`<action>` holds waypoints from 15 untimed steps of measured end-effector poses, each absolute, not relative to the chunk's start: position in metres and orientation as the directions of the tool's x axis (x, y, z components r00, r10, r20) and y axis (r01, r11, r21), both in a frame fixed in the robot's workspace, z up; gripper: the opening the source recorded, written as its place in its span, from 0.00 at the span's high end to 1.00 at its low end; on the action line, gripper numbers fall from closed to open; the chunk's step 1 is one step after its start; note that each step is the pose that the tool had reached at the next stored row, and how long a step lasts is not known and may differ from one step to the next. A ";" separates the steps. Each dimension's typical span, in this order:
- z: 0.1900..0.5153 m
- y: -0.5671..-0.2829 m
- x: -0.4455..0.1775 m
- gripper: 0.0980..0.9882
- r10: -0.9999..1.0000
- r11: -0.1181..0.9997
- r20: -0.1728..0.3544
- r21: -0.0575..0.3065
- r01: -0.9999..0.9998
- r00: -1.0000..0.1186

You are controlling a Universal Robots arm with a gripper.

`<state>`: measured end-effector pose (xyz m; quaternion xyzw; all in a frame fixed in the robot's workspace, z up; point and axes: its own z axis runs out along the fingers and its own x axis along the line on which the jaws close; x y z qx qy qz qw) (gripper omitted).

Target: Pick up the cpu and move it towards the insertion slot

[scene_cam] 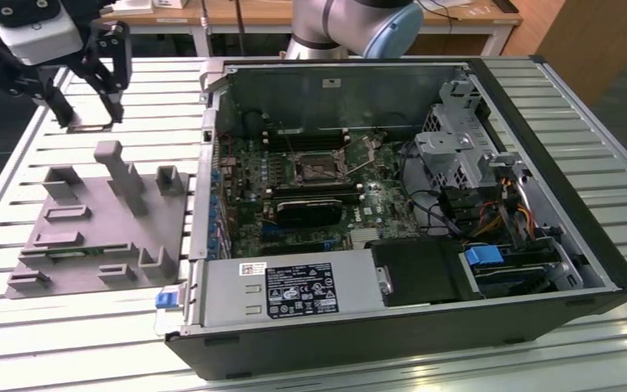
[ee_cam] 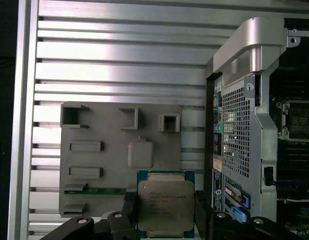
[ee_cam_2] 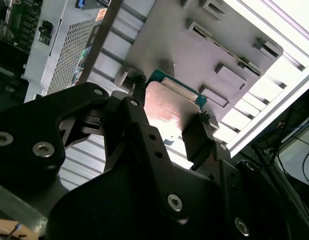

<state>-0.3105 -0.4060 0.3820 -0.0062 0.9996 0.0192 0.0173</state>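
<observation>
The cpu [ee_cam: 166,205], a flat square chip with a silver top and green rim, sits between my gripper's [ee_cam: 166,214] two black fingers, which are shut on its opposite edges. The second wrist view shows the cpu [ee_cam_2: 167,107] from behind, clamped in the gripper [ee_cam_2: 169,116], with the grey fixture plate well below it. In the exterior view my gripper [scene_cam: 91,121] hangs at the far left, beyond the fixture's far end and left of the open computer case. The insertion slot [scene_cam: 319,167], a silvery frame around a dark centre, lies on the motherboard, and the insertion slot [ee_cam: 297,117] also shows inside the case.
A grey fixture plate [scene_cam: 95,220] with upright blocks lies on the slatted aluminium table [scene_cam: 128,335]. The open computer case [scene_cam: 575,237] has tall side walls, a power supply [scene_cam: 291,290] at the near side, a black heatsink [scene_cam: 308,212] and a drive cage [scene_cam: 460,155].
</observation>
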 end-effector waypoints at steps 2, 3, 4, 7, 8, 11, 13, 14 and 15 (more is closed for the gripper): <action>0.382 -0.406 -0.306 0.50 -0.012 0.999 -0.035 0.038 -0.013 -0.999; 0.382 -0.406 -0.303 0.50 -0.012 0.999 -0.035 0.038 -0.013 -0.999; 0.382 -0.406 -0.300 0.50 -0.012 0.999 -0.035 0.038 -0.013 -0.999; 0.382 -0.406 -0.292 0.50 -0.012 0.999 -0.035 0.038 -0.013 -0.999; 0.382 -0.406 -0.289 0.50 -0.012 0.999 -0.035 0.038 -0.013 -0.999; 0.382 -0.406 -0.281 0.50 -0.012 0.999 -0.035 0.038 -0.013 -0.999; 0.382 -0.406 -0.275 0.50 -0.012 0.999 -0.035 0.038 -0.013 -0.999; 0.382 -0.406 -0.272 0.50 -0.012 0.999 -0.035 0.038 -0.013 -0.999; 0.382 -0.406 -0.269 0.50 -0.012 0.999 -0.035 0.038 -0.013 -0.999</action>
